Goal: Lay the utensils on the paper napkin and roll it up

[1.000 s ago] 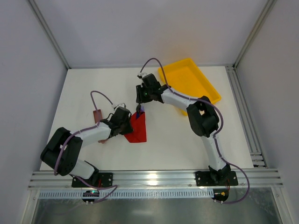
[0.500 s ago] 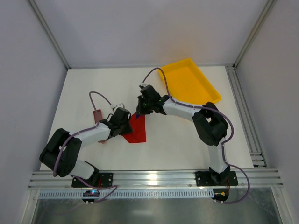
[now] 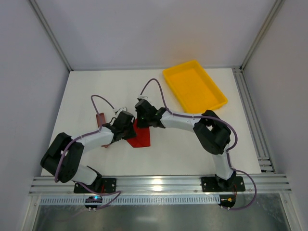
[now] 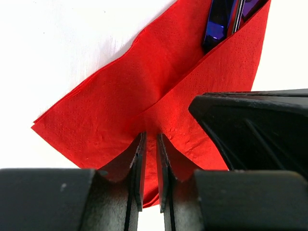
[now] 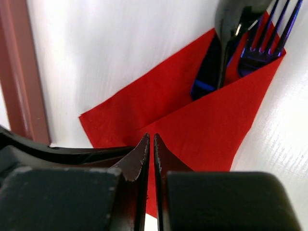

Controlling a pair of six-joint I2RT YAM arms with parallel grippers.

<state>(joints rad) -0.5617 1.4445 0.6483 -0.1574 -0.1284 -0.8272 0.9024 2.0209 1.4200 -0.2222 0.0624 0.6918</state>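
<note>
The red paper napkin (image 3: 143, 139) (image 4: 120, 96) (image 5: 211, 120) lies on the white table, folded over into a cone. The utensils poke out of its open end: a blue-purple fork (image 5: 262, 48) (image 4: 216, 24) and a black piece (image 5: 230, 21). My left gripper (image 3: 130, 129) (image 4: 150, 139) has its jaws nearly together, pinching the folded flap at its low corner. My right gripper (image 3: 142, 122) (image 5: 151, 138) sits right beside it, jaws shut and empty just above the napkin. In the top view the two wrists hide the utensils.
A yellow tray (image 3: 217, 102) stands at the back right. A small brownish-red block (image 3: 100, 118) (image 5: 19, 72) lies left of the left wrist. The right gripper's black body (image 4: 255, 130) fills the right of the left wrist view.
The right arm has swung down and left from the napkin's far end to the flap beside the left gripper, and its jaws have shut. The left gripper has held still.
</note>
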